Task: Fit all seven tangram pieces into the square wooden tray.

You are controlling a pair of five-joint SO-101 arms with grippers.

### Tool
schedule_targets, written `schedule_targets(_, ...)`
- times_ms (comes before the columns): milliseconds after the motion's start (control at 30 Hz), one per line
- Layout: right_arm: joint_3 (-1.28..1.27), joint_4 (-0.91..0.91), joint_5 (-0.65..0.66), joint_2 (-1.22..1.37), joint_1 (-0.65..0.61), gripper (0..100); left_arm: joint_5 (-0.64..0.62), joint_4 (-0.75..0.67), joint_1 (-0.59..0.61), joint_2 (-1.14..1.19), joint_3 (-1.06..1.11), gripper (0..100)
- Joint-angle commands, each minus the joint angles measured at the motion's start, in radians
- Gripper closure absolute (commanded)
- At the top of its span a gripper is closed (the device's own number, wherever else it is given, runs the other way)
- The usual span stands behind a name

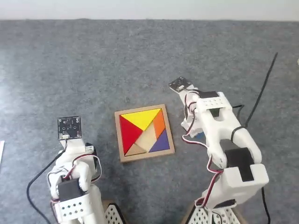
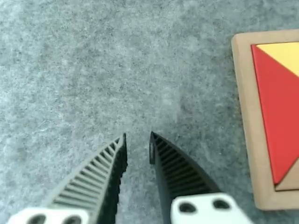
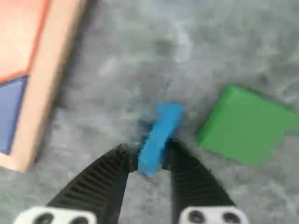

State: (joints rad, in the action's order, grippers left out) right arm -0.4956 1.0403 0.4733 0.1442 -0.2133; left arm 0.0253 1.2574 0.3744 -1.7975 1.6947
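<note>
Tray (image 1: 147,156): sits mid-mat (image 1: 93,60), turned slightly off square to the arms. Yellow, red, orange and purple pieces are seated. Tan areas in the lower middle look like bare floor, though a plain wooden piece cannot be ruled out.

Right gripper (image 3: 148,150): low over the mat just off the tray's right edge. Its fingers are drawn in on the blue piece (image 3: 163,125), which stands on edge between the tips. Contact looks made on both flat faces, though blur prevents certainty.

Green piece (image 3: 243,123): flat on the mat, just beside the blue one and on its far side from the tray, not touching it.

Left gripper (image 2: 138,137): over bare mat off the tray's left edge, fingers narrowly parted, holding nothing.

Handling assessment: the blue piece appears to be a thin, rigid painted tile, light and not fragile. Its smooth faces are likely to slip or pivot in a tip-only pinch. A hold across the faces near mid-length is advised, seated deeper in the ribbed pads. It must be laid flat before it will drop into the tray.
</note>
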Motion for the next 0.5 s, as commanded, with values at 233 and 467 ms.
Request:
schedule_targets(233,0.029,-0.021,-0.008,-0.021,0.005,98.0,0.002,0.003,0.006,-0.018,-0.012,92)
schedule_targets(467,0.025,0.001,-0.011,-0.084,-0.005,99.1,0.002,0.003,0.006,-0.018,-0.012,92)
